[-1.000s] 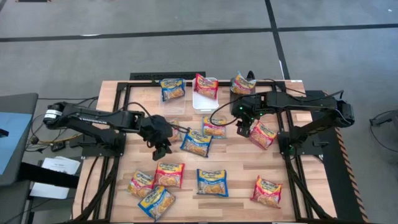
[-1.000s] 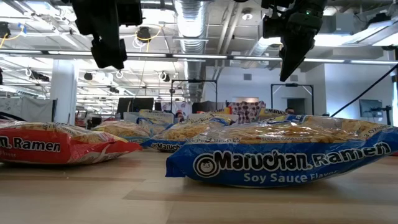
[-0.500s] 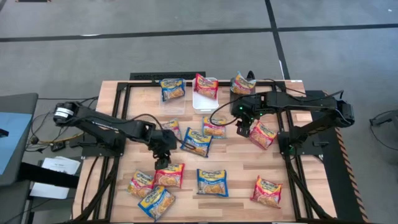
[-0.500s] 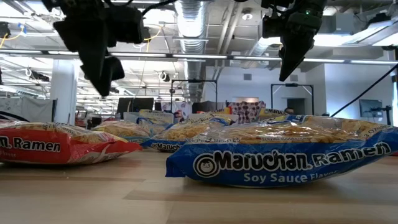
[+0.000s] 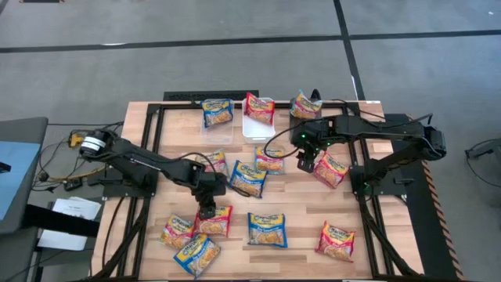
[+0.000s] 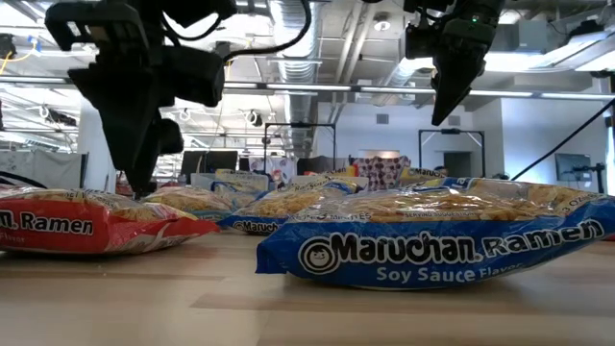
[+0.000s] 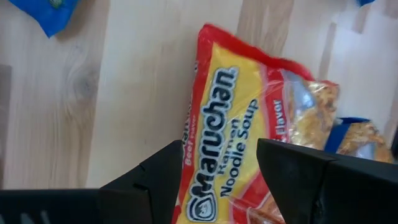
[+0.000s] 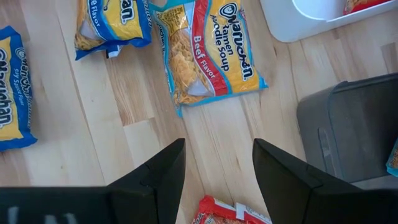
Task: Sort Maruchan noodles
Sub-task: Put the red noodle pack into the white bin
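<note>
Maruchan noodles lie scattered flat over the wooden worktop (image 5: pixel 305 207). Directly under the left claw (image 5: pixel 207 210) is a red-and-yellow packet (image 7: pixel 239 146), its edge framed between the spread fingers; contact is hard to judge, though the claw seems just above it. The right claw (image 5: pixel 306 165), also spread, hangs well above the worktop, a blue-edged beef packet (image 8: pixel 211 53) ahead of it and a dark bin (image 8: pixel 348 134) beside.

Red beef packet (image 7: pixel 249 143) cut off beside the left gripper's (image 7: pixel 217 168) fingers, blue corner (image 7: pixel 46 12) clipped, contents of white bin (image 8: pixel 311 15) mostly out of frame, dark bin (image 8: pixel 348 130) possibly empty, interior unseen.
</note>
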Robot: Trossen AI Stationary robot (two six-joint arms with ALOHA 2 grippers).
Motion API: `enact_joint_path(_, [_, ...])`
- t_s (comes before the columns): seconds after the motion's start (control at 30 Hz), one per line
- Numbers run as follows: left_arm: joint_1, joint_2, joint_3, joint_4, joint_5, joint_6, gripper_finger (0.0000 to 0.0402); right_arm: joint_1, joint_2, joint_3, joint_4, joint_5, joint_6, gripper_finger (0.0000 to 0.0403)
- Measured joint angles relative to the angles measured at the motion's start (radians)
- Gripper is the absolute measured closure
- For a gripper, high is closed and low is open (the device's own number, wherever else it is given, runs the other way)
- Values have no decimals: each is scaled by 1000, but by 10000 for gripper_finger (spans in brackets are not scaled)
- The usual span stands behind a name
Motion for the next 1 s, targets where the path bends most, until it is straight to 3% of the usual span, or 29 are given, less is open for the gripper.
enact_joint_path(0.37, [-32, 98, 0, 49, 29, -8, 205, 0, 0, 0, 6, 0, 0, 192])
enact_joint_path(0.63, [-34, 104, 1, 54, 28, -41, 208, 0, 0, 0, 8, 0, 0, 192])
enact_joint_path(1.0, [-33, 104, 1, 70, 9, -29, 289, 0, 0, 0, 9, 0, 3, 192])
